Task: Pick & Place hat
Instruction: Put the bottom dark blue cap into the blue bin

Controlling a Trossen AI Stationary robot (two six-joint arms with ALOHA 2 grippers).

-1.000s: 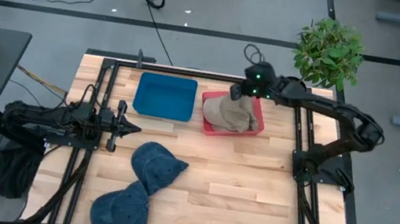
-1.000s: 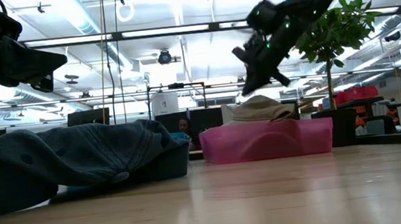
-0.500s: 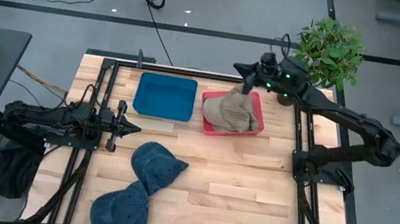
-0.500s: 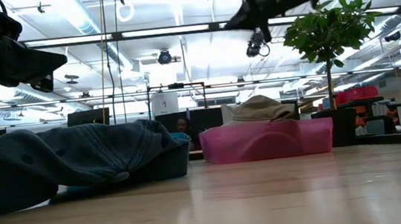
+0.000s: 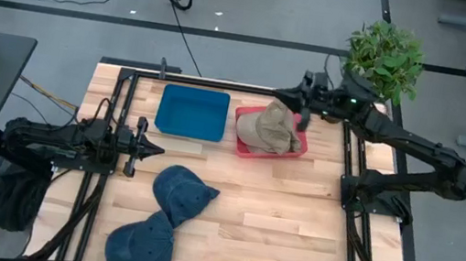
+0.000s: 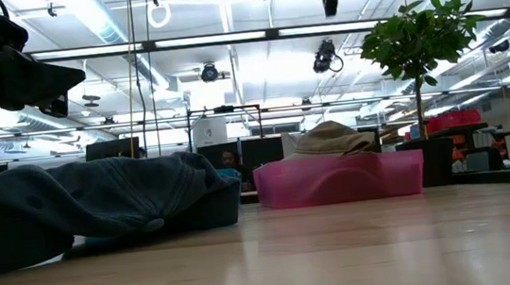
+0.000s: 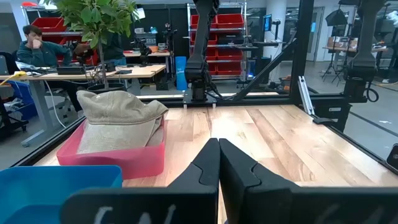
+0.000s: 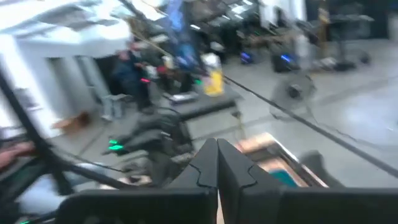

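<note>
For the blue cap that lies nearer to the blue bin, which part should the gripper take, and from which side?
Probably the crown of the upper blue cap, pinched from straight above: it lies flat and slumped, so soft folds stand up there, and its lower edge meets the other blue cap.

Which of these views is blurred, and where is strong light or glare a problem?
Right wrist view: heavily motion-blurred, though the shut right pincer stays sharp. Low view: bright ceiling lights leave the near blue hat dark, and the table shows sheen. High view and left wrist view: evenly lit and sharp, with the tan hat clear.
</note>
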